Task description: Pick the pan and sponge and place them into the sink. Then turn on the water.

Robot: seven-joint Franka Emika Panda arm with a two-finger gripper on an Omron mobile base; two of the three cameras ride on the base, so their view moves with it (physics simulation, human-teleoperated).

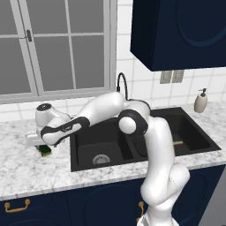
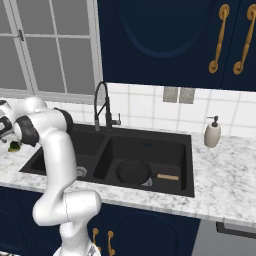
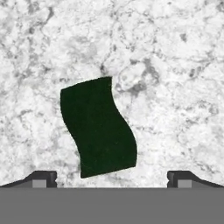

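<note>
1. In the left base view we see the arm reach left over the marble counter (image 1: 26,170), its hand low above the sponge (image 1: 44,151), which lies on the counter left of the sink (image 1: 79,164). The gripper (image 1: 40,145) sits just over the sponge; from here we cannot tell how far apart its fingers stand. The arm hides much of the right basin, where a bit of brown handle shows. The black faucet (image 1: 122,84) arches behind the arm, and a white soap dispenser (image 1: 201,101) stands on the counter right of the sink. We read no writing on it.

2. In the right base view we see the pan (image 2: 134,171) lying flat in the right basin, its brown handle pointing right. The sponge shows as a yellow-green scrap at the left edge, on the counter beside the left basin. The faucet stands behind the divider. The dispenser bears no legible label, and neither do the navy cabinets (image 2: 165,40) with their gold handles.

3. In the hand view we look straight down on the dark green sponge with its wavy sides, lying on the marble. The two dark fingertips (image 3: 43,178) stand wide, one on either side, and neither touches it. No brand or lettering shows on the sponge.
</note>
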